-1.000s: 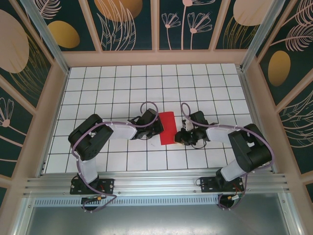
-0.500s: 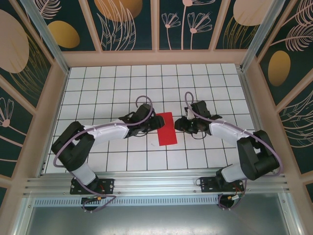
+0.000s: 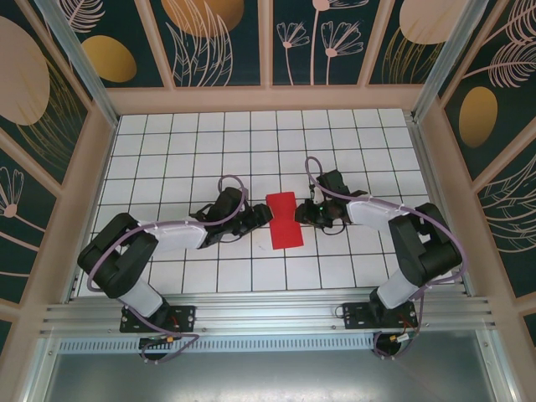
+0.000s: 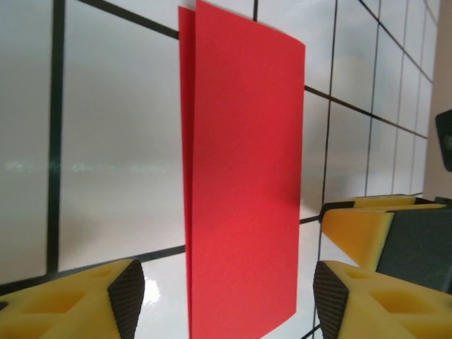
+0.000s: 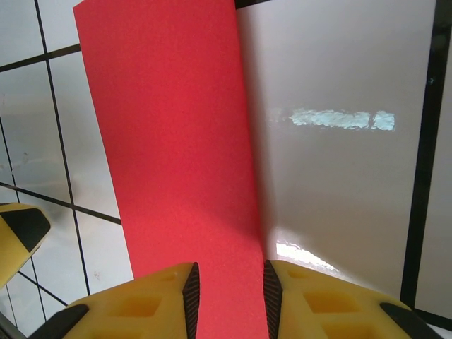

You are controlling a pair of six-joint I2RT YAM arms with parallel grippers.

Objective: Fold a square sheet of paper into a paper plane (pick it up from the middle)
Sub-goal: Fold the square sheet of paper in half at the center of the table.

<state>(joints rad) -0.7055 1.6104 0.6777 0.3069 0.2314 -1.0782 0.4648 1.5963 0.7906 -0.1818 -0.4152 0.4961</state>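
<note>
The white gridded desk (image 3: pixel 167 142) carries both arms, the left arm (image 3: pixel 172 236) and right arm (image 3: pixel 381 219) reaching inward to meet at its middle. Between them lies the red sheet of paper (image 3: pixel 283 220), flat on the desk and folded in half into a long rectangle, the lower layer peeking out a sliver along one long edge. The left fingers (image 4: pixel 85 304) are spread wide, straddling one long side of the sheet and holding nothing. The right fingers (image 5: pixel 148 300) stand only a narrow gap apart over the opposite long side, red showing between them; they seem to grip nothing. The risk, I judge, is sliding: the glossy desk gives thin paper little hold, so a one-sided push could skew the layers further and spoil later creases.
</note>
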